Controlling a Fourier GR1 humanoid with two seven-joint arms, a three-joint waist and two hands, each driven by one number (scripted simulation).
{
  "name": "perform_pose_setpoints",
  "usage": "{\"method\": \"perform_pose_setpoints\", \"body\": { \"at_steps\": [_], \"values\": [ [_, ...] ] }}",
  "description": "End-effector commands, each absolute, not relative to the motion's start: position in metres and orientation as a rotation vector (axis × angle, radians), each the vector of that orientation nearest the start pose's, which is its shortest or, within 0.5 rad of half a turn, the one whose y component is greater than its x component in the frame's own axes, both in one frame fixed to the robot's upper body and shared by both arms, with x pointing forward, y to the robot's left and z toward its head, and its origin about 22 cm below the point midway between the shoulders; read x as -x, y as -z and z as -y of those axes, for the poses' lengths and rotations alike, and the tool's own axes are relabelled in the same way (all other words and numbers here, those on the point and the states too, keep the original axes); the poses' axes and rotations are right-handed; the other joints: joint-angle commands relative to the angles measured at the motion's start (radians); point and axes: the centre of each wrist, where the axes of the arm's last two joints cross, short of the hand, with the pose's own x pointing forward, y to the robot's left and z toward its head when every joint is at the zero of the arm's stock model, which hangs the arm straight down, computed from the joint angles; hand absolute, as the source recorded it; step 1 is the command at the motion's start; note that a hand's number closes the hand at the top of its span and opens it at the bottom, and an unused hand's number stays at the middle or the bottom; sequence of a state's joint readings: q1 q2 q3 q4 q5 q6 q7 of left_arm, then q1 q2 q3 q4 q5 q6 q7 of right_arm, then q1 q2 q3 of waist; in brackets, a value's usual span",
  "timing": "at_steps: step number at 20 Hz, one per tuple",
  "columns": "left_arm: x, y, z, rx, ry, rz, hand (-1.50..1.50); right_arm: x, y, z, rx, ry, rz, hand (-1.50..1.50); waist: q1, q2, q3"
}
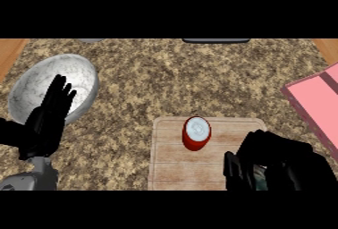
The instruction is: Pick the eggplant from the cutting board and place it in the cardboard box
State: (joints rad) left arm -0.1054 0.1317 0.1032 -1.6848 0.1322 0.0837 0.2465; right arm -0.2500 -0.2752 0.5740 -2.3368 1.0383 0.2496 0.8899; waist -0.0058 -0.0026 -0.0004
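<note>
A pale wooden cutting board (173,172) lies at the lower middle of the counter. My right hand (280,161) sits over the board's right edge with its fingers curled downward. A small dull greenish patch shows between those fingers, which looks like part of the eggplant (261,180); the rest of it is hidden by the hand. At the right edge is the box (317,105), which looks pink and is cut off by the frame. My left hand (49,114) rests open at the left, fingers up, over the rim of a bowl.
A red can with a whitish top (196,133) stands on the board's far part, left of my right hand. A large whitish-grey marbled bowl (79,71) sits at the left. Two dark objects (216,40) show at the counter's far edge.
</note>
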Motion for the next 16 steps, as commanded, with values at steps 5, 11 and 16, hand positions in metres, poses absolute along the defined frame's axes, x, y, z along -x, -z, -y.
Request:
{"method": "perform_pose_setpoints", "body": {
  "at_steps": [5,11,16],
  "values": [
    [-0.267,-0.076,-0.251,-0.046,-0.107,1.549,0.0,-0.176,-0.234,0.194,1.112,-0.618,1.621,1.5,0.003,0.002,0.001],
    [-0.261,-0.052,-0.263,-0.081,-0.112,1.541,0.0,-0.22,-0.24,0.25,1.125,-0.566,1.578,1.5,0.007,0.003,0.001],
    [-0.272,-0.044,-0.267,-0.086,-0.108,1.546,0.0,-0.241,-0.232,0.277,1.309,-0.625,1.472,1.5,0.005,0.004,0.0]
  ]
}}
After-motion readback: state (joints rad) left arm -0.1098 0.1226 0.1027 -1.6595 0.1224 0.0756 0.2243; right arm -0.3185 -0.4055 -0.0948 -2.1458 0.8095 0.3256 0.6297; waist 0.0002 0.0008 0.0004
